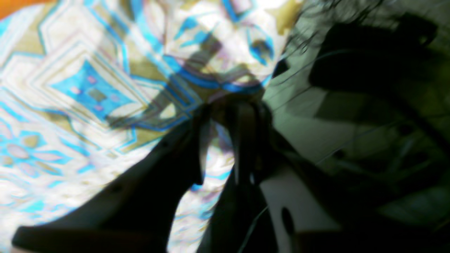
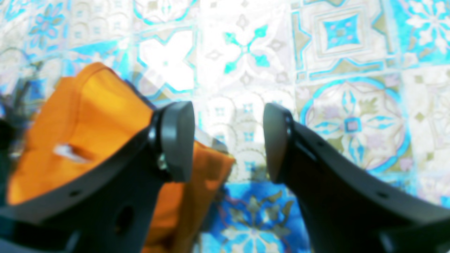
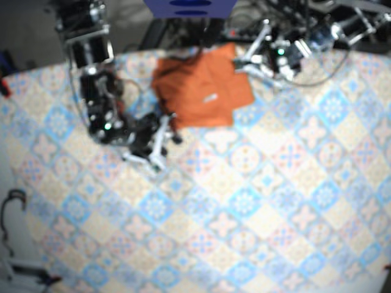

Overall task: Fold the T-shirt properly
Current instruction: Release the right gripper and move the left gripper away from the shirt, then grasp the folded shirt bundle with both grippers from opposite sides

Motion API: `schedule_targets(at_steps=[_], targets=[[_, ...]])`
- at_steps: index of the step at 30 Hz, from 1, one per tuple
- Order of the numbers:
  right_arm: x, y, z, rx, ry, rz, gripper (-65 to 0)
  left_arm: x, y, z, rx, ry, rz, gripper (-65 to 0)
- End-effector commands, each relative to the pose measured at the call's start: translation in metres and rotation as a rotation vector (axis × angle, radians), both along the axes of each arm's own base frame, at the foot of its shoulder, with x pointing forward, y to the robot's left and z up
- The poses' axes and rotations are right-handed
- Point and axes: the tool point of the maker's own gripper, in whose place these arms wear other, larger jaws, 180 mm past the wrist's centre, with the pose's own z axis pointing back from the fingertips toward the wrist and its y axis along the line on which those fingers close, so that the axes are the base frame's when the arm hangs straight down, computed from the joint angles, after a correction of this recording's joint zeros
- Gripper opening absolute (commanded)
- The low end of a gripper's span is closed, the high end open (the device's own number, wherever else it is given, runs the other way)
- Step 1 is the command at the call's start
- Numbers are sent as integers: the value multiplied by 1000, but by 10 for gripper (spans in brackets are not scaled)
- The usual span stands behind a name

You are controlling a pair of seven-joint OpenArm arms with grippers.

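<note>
The orange T-shirt (image 3: pixel 204 91) lies folded into a compact block at the back middle of the table. In the right wrist view it fills the left side (image 2: pixel 88 119), partly behind my left fingertip (image 2: pixel 177 140). My right gripper (image 2: pixel 228 144) is open over the patterned cloth just off the shirt's corner, with nothing between its fingers; in the base view it (image 3: pixel 156 145) is in front of and left of the shirt. My left gripper (image 1: pixel 226 112) is blurred and dark, its tips slightly apart with no cloth seen in them. It (image 3: pixel 247 62) is down at the table by the shirt's right edge. A sliver of orange shirt (image 1: pixel 14 5) shows in the corner.
A blue-and-white tiled tablecloth (image 3: pixel 244 201) covers the table. The table's back edge (image 1: pixel 281 59) runs close to my left gripper, with dark cables and gear (image 1: pixel 369 52) beyond it. Cables and arm bases (image 3: pixel 317 24) crowd the back.
</note>
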Motion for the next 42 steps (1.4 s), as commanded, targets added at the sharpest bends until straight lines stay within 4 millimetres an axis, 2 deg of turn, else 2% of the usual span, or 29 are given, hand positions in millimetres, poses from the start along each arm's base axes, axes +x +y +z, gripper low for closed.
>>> schedule_targets(at_steps=[1,5,10,17,24,30,34,36,42], targets=[[7,2,6,8,-23,1,-338,-25,-1,-7,13,66,-35,-514],[4,10,-1,-16,-15,11,-338,-18,-17,3,13,-45,-164,-514],[3,14,-1,-8,-14,11,-338,-16,-34,17,-46,-139,-224,-517],[3,14,-1,-9,-14,12,-338,-25,-44,36,-117,-184,-260,-518],[3,14,-1,-11,-14,12,-338,-18,-48,38,-117,-217,-270,-518],[3,14,-1,-11,-14,12,-338,-29,-75,39,-181,-203,-301,-518],[3,14,-1,-11,-14,12,-338,-36,-86,39,-214,-192,-339,-518],[3,14,-1,-11,-14,12,-338,-33,-96,41,-235,-201,-336,-519],[3,13,-2,-12,-12,12,-338,-34,-102,35,-233,-192,-367,-519]])
